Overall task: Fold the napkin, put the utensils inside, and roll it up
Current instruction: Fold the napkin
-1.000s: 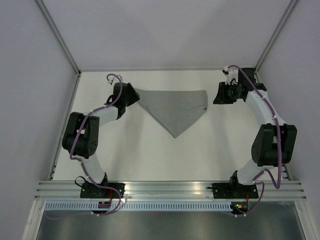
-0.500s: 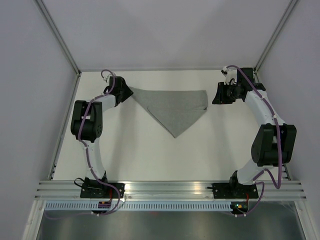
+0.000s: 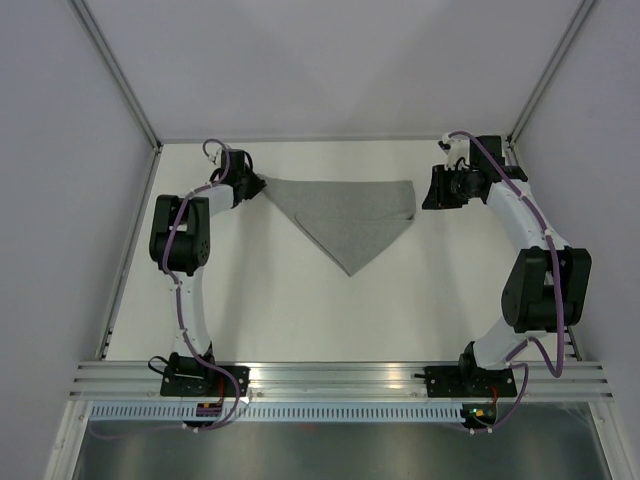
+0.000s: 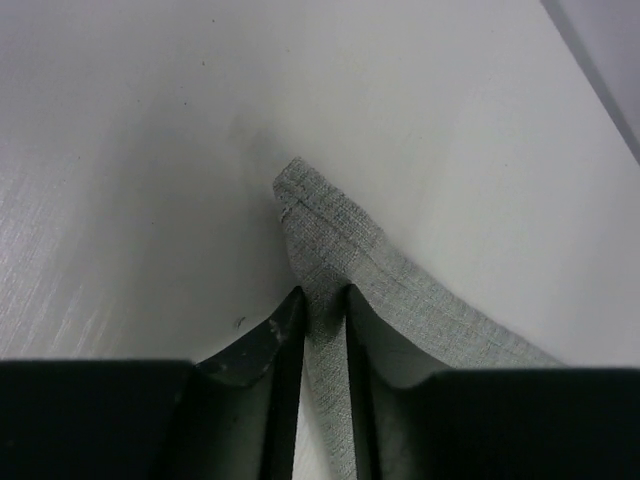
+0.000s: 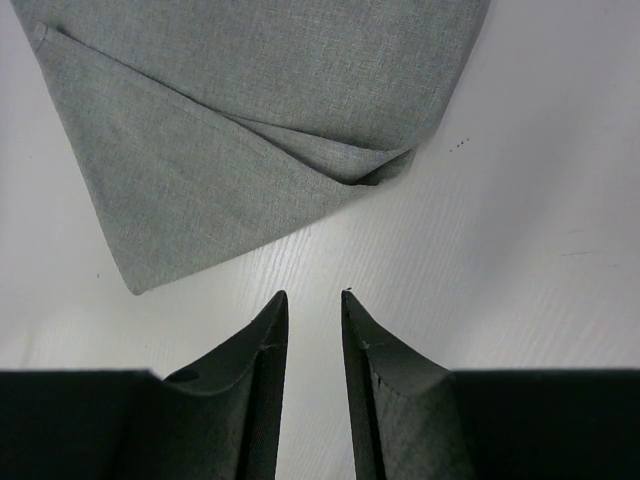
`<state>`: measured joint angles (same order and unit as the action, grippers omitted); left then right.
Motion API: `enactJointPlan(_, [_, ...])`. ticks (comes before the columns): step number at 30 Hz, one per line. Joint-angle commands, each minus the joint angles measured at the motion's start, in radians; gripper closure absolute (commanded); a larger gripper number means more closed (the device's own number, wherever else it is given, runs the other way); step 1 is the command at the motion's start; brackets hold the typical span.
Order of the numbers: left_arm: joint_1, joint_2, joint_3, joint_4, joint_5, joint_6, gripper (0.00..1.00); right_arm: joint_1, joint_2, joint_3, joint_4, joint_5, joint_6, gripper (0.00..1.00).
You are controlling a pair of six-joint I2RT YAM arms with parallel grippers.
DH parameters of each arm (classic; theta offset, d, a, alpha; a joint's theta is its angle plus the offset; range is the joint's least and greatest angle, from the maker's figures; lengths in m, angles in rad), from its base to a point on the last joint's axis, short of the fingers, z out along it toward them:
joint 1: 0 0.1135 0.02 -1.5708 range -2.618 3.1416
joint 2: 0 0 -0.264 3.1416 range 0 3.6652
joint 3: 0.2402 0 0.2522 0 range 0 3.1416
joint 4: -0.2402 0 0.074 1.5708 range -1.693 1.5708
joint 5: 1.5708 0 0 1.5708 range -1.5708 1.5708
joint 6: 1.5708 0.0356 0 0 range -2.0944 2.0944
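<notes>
The napkin (image 3: 345,215) lies on the far middle of the table, already folded into a triangle, with its long edge along the far side and its point toward the near side. No utensils show in any view. The left gripper (image 4: 323,295) is at the cloth's far-left corner. Its fingers (image 4: 270,335) stand close together with the doubled corner running up between them, but it cannot be told whether they actually pinch the cloth or only straddle it. For this grab to serve the next fold, the pinch probably needs to take both layers and sit well in from the tip, so that neither layer slips free when the corner is lifted. A low lift and a slow carry should keep the long edge straight. The right gripper (image 5: 313,297) hovers just off the napkin's right corner, partly open with bare table showing through the gap and nothing in its hold. In its wrist view the top layer puckers (image 5: 370,175) near that corner, so pressing or tidying there before any pull from the left looks wise, else the layers may drift apart. The table (image 3: 300,310) is white, matte and smooth, likely slippery under cloth. Plain pale walls (image 3: 330,70) enclose it on three sides, and an aluminium rail (image 3: 340,375) carrying both arm bases runs along the near edge
</notes>
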<state>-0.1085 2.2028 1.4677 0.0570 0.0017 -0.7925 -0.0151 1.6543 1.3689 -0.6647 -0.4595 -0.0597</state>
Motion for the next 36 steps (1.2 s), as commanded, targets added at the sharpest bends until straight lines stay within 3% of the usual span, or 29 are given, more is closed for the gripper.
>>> enactJointPlan(1, [0.004, 0.038, 0.026, -0.036, 0.015, -0.044, 0.74, 0.007, 0.009, -0.007, 0.019, 0.022, -0.003, 0.67])
enactJointPlan(8, [0.004, -0.037, -0.053, 0.088, 0.050, -0.004, 0.98, 0.009, 0.013, -0.010, 0.020, 0.030, -0.008, 0.67])
enactJointPlan(14, [0.004, -0.159, -0.193, 0.329, 0.113, 0.051, 0.98, 0.055, 0.024, -0.005, 0.020, 0.056, -0.012, 0.67])
enactJointPlan(20, [-0.026, -0.247, -0.339, 0.640, 0.378, 0.123, 0.98, 0.093, 0.038, 0.002, 0.025, 0.088, -0.019, 0.68])
enactJointPlan(22, [-0.046, -0.253, -0.354, 0.671, 0.484, 0.157, 0.98, 0.102, 0.047, 0.007, 0.024, 0.096, -0.022, 0.68])
enactJointPlan(29, [-0.158, -0.291, -0.405, 0.693, 0.627, 0.271, 0.98, 0.130, 0.053, 0.006, 0.025, 0.111, -0.023, 0.68])
enactJointPlan(36, [-0.312, -0.357, -0.441, 0.549, 0.679, 0.461, 0.98, 0.138, 0.059, 0.007, 0.027, 0.122, -0.023, 0.68])
